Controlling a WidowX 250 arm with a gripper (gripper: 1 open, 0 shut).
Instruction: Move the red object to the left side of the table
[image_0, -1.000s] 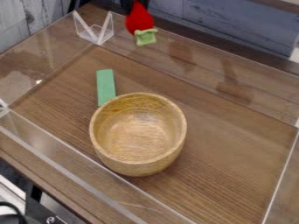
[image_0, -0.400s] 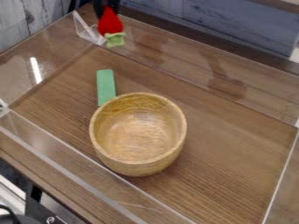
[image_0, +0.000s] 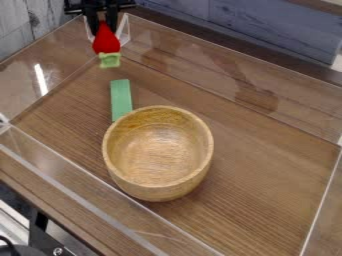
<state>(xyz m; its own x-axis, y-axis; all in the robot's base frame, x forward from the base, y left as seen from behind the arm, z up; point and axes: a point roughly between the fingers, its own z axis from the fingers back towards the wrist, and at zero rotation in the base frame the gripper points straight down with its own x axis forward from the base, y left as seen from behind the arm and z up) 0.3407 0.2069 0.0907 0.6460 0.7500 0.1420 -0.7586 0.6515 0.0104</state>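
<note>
Camera view: red toy held by the gripper near the far left of the tabletop

The small rounded red strawberry-like toy (image_0: 106, 42) is at the upper left of the frame, its light green leafy end (image_0: 110, 61) pointing toward the viewer. Directly behind it are the narrow fingers of the dark gripper (image_0: 102, 17), closed on the toy; the contact itself is small and partly masked by the red body, so the exact placement of the fingertips cannot be resolved. Whether the leafy end touches the brown wood-grain tabletop (image_0: 254, 140) or hangs just above it is likewise unclear.

The flat green strip (image_0: 122, 99) lies nearer the viewer, just beyond the round wooden bowl (image_0: 158, 153). A clear acrylic wall (image_0: 44, 75) bounds the surface on the left, apart from the toy.

The step in hand is judged to be the carry to the left side, in its late part, since the toy lies over the left portion of the table as framed. The next move calls for a short adjustment leftward if needed, a gentle lowering until the toy is supported, and then release, with clearance kept from the acrylic wall and the green strip.
</note>
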